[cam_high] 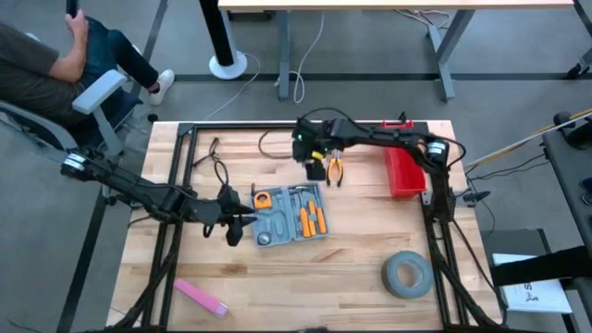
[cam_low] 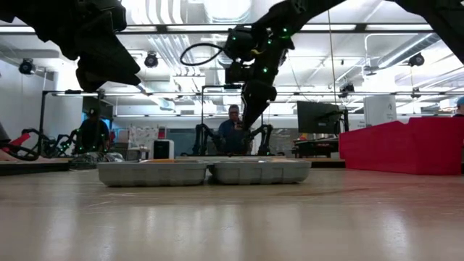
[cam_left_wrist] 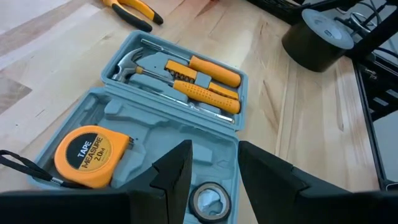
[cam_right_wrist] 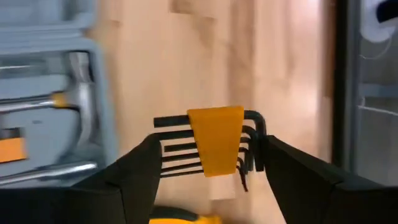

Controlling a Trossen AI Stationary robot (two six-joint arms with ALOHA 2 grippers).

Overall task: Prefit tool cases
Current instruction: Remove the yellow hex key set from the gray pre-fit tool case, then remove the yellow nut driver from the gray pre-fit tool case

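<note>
The case (cam_high: 289, 215) lies open and flat on the bench (cam_high: 314, 277), mid-bench, between the two arms. It is judged to be stiff moulded plastic, fairly light, with smooth walls that could slip; a hold on a rim or side wall is thought safest, away from the hinge. A tape measure (cam_left_wrist: 92, 155), a hammer (cam_left_wrist: 127, 62) and screwdrivers (cam_left_wrist: 205, 84) are seated in its recesses. The left gripper (cam_left_wrist: 214, 168) is held partly open well above the case's left edge, with nothing seen between its fingers. The right gripper (cam_right_wrist: 208, 165) holds a hex key set (cam_right_wrist: 214, 148) above the bench, beside the case. Pliers (cam_high: 333, 169) lie close by.
</note>
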